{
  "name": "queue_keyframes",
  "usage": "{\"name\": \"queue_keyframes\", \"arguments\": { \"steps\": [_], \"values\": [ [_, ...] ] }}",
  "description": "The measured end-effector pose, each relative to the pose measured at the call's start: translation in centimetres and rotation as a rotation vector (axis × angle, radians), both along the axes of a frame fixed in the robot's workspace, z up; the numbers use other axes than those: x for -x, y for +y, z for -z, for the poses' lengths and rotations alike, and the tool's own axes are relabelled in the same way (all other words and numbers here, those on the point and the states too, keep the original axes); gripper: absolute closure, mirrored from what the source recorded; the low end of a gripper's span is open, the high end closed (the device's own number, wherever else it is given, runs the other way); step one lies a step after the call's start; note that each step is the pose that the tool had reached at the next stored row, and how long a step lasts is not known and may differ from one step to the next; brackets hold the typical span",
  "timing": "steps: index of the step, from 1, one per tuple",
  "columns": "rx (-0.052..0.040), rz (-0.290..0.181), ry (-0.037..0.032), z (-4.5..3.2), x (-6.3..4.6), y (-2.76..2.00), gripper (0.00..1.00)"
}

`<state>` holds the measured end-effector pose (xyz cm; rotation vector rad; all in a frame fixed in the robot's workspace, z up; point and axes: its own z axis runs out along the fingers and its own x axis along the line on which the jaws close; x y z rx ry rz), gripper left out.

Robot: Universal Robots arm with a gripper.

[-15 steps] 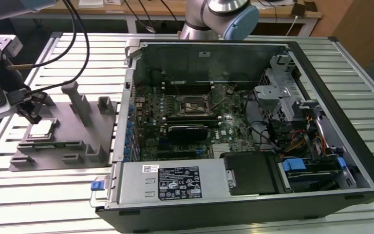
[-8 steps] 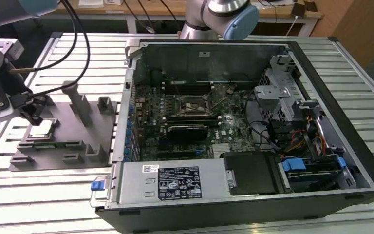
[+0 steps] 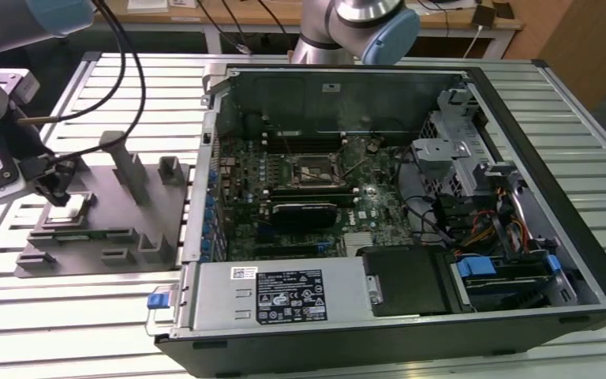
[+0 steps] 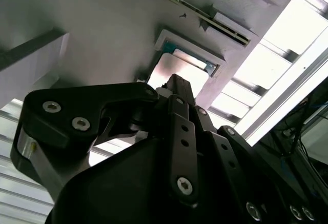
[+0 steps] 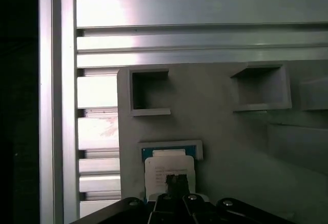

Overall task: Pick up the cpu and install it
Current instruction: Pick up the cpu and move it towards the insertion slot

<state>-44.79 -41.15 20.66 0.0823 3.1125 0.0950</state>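
Note:
The cpu (image 3: 69,208) is a pale square chip lying in a shallow pocket of the grey fixture block (image 3: 114,237), at the exterior view's left. My gripper (image 3: 59,192) points straight down over it, fingertips pressed together and shut, with nothing between them. In both wrist views the dark tip (image 5: 177,181) covers the chip's near part, with the cpu (image 5: 169,163) (image 4: 180,69) showing just beyond the gripper (image 4: 177,82). Whether the tip touches the chip cannot be told. The black socket frame (image 3: 315,170) sits on the motherboard inside the open computer case (image 3: 587,260).
The fixture block carries upright posts (image 3: 129,162) and other recessed pockets (image 5: 148,93) around the chip. A second arm's base (image 3: 361,28) stands behind the case. Cables (image 3: 124,55) hang over the slatted aluminium table (image 3: 82,316). A grey power supply (image 3: 282,294) fills the case's front.

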Motion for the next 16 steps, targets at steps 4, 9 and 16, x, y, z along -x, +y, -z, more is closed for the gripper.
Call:
{"name": "queue_keyframes", "arguments": {
  "steps": [4,9,16],
  "values": [
    [-0.0034,-0.006,0.0008,0.39,0.1,0.0,0.89],
    [-0.0057,-0.012,0.0022,0.74,0.13,0.01,0.89],
    [-0.0072,-0.016,0.0041,0.92,0.13,0.01,0.89]
  ]
}}
